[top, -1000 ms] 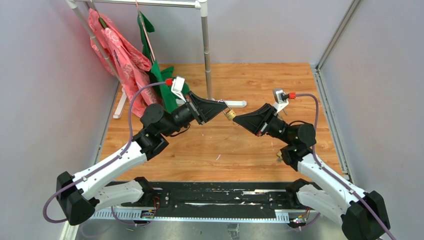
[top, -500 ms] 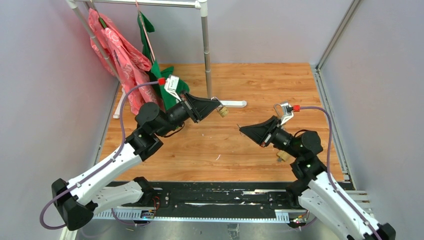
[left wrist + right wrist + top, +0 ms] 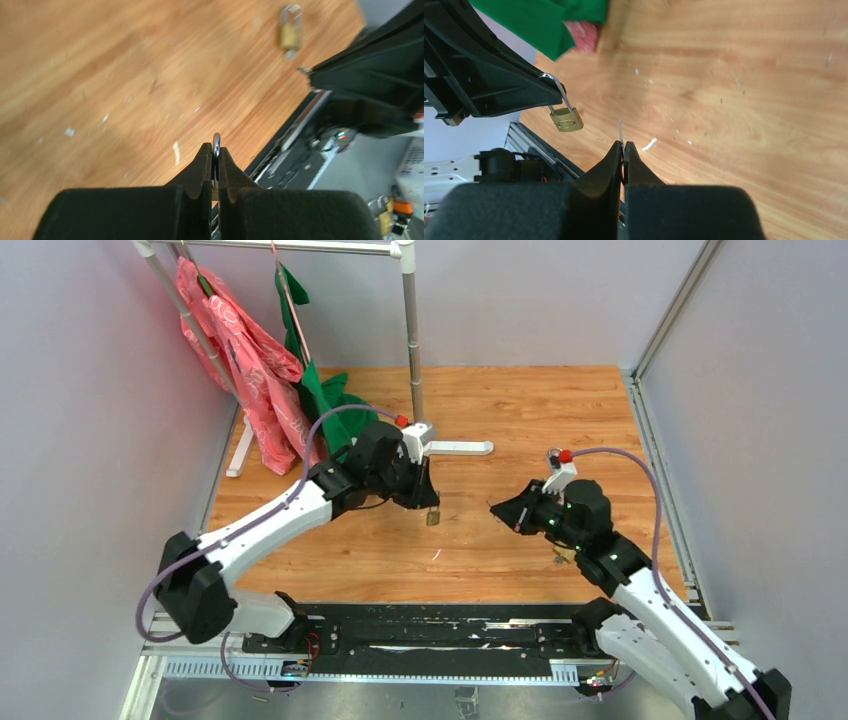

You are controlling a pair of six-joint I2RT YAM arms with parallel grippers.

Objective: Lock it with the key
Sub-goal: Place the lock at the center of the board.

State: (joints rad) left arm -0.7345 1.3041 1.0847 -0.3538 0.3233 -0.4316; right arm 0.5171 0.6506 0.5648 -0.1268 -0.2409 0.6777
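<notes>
The left gripper (image 3: 427,502), closed on the shackle (image 3: 216,140), dangles a brass padlock (image 3: 566,120) over the wooden table (image 3: 520,410), while the right gripper (image 3: 622,148) nearby pinches the key (image 3: 619,127), which has just been drawn out of that padlock.

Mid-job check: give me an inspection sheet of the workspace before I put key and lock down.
Surface: wooden table, scuffed, with white specks.
Job's things: brass padlock hangs by its shackle from the left gripper; key is pinched in the right gripper, apart from the lock.
Clutter: second padlock lying on the table.
Grippers: both shut on their items.
Cables: purple cables loop above the arms; no snag seen.
Surroundings: clothes rack with pink garment and green garment, far left.
</notes>
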